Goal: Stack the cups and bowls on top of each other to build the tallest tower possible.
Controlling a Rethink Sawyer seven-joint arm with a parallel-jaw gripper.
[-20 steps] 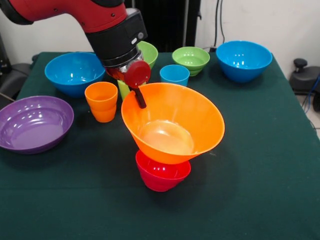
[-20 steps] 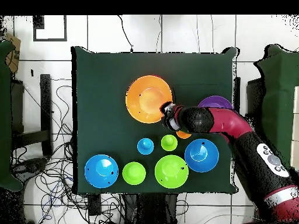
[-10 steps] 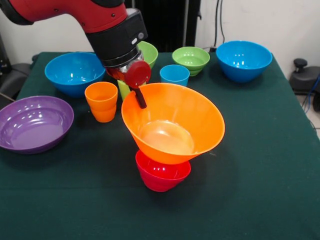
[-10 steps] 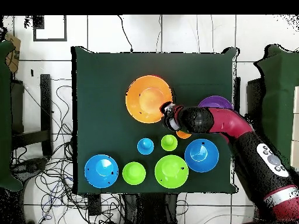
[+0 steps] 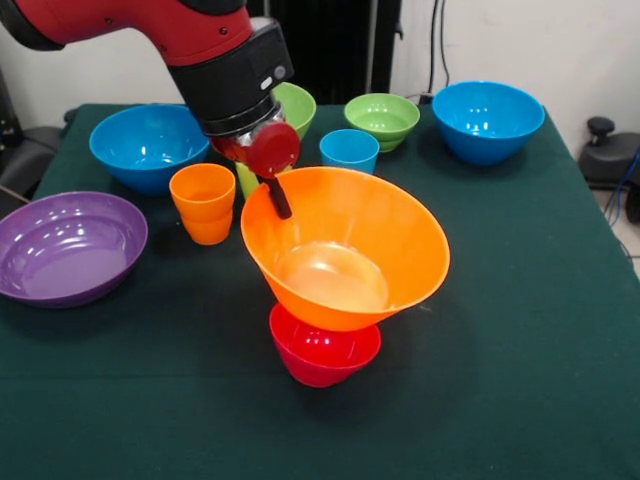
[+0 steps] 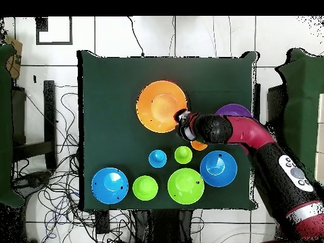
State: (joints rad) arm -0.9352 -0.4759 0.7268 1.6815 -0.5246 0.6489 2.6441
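1. Wide shallow glossy purple plastic bowl (image 5: 68, 246) sits well left of the jaws.
2. Gripper (image 5: 275, 195) clamps the big glossy orange plastic bowl's (image 5: 345, 250) rim.
3. Beneath that, the small red plastic bowl (image 5: 322, 352).

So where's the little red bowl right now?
In the front view, the red bowl sits near the table's middle, directly under the tilted big orange bowl, right of the purple bowl.

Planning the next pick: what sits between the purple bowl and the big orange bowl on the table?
The orange cup stands between the purple bowl and the big orange bowl; the front view shows this, otherwise bare green cloth.
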